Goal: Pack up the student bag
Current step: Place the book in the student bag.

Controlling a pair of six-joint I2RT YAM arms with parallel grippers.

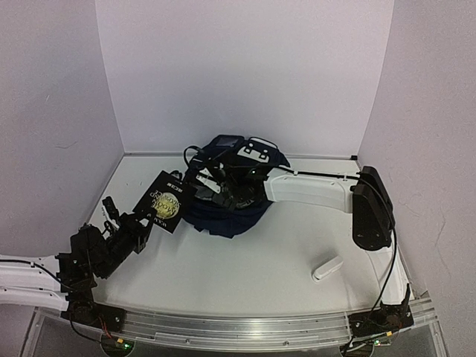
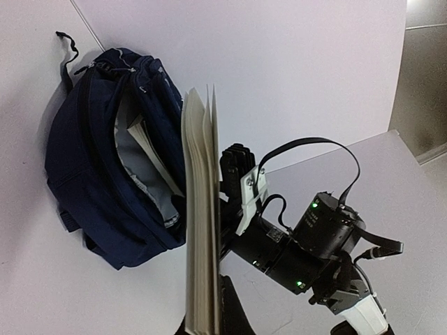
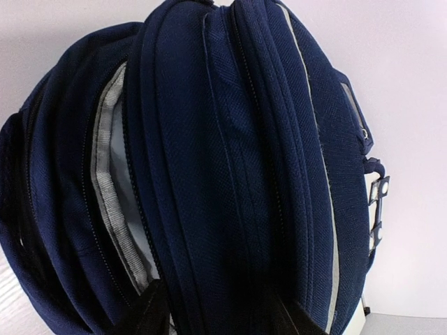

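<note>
Student bag (image 1: 223, 219): dark navy, set on the tabletop (image 1: 245, 275) at mid-depth, just left of centre and close to the back wall. In the top view a white buckle patch (image 1: 256, 152) is seen on its far side.

Main compartment: unzipped, with the grey lining (image 3: 112, 160) exposed in the right wrist view. In the left wrist view a pale flat edge (image 2: 142, 136) is seen inside the opening; what it is cannot be told.

Left pincer (image 1: 145, 222): clenched on a black book (image 1: 167, 201) with a round gold emblem on its cover. The book is held clear of the tabletop, just left of the bag. From the left wrist it is seen edge-on, with the pages (image 2: 199, 230) upright and the bag opening behind them.

Right pincer (image 3: 220, 317): reached in over the bag from the right. Its two dark fingertips (image 3: 150, 313) are seen at either side of the padded front section of the bag, the left one at the lip of the open compartment. Whether the fabric is clamped cannot be told.

A thin pale stripe (image 3: 328, 237) is noted along the bag front.

A small white oblong object (image 1: 327, 268) is noted flat on the tabletop, well apart from the bag, towards the near right.
</note>
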